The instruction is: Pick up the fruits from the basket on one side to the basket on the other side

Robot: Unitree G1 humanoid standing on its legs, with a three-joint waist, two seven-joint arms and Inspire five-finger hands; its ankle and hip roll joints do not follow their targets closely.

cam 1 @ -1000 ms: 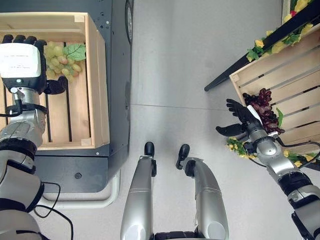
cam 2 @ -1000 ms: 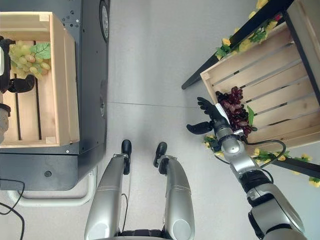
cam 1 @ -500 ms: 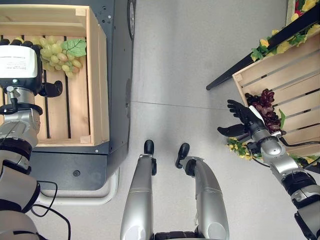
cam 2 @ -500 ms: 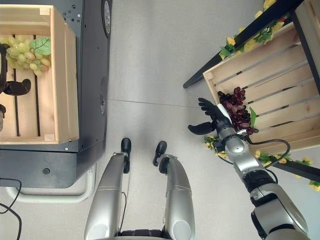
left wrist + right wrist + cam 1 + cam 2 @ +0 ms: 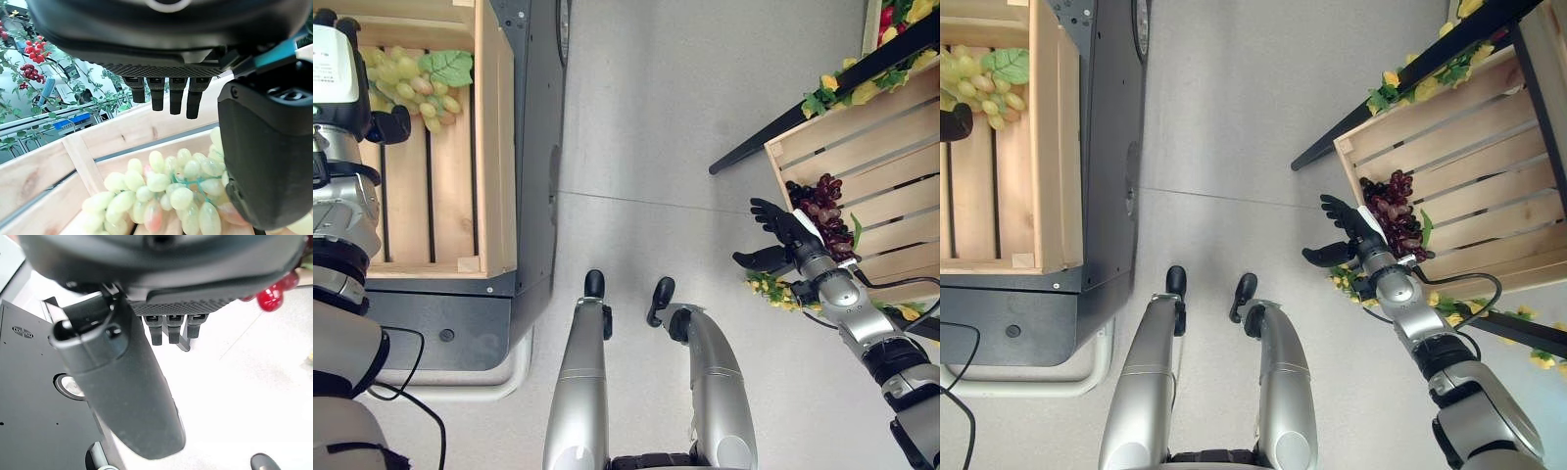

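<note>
Fingers (image 5: 773,211) straight above grey floor (image 5: 656,127) (crates (image 5: 494,147) either side)

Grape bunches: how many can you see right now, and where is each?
2. The green grape bunch lies in the left wooden crate, by the left hand. The dark purple grape bunch lies in the right wooden crate, beside the right hand. Others may be hidden.

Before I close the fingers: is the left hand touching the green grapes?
Apart. The left wrist view shows the left hand open above the green grapes, crate wood visible between fingertips and bunch.
</note>
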